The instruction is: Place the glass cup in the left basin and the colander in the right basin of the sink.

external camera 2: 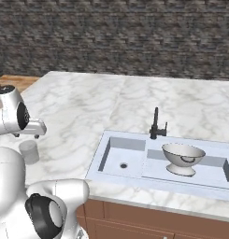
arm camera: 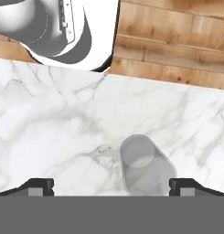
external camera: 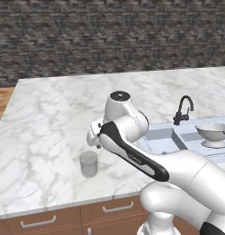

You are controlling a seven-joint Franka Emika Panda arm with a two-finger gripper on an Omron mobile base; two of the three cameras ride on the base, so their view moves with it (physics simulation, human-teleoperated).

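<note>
The glass cup (external camera: 88, 164) stands upright on the marble counter, left of the sink (external camera 2: 100, 164) and close to the front edge. My gripper (arm camera: 112, 187) hovers just above it, pointing down and open. In the hand view the cup (arm camera: 144, 167) lies between the two fingertips, closer to the right fingertip (arm camera: 186, 186), and neither touches it. The colander (external camera 2: 182, 158) sits upright in the wide right basin (external camera 2: 214, 170). The smaller left basin (external camera 2: 120, 156) holds only its drain hole.
A thin black faucet (external camera 2: 156, 123) rises at the sink's back rim, between the basins. The counter's front edge runs just beyond the cup, with wooden floor (arm camera: 177, 41) below. A dark stone wall backs the counter.
</note>
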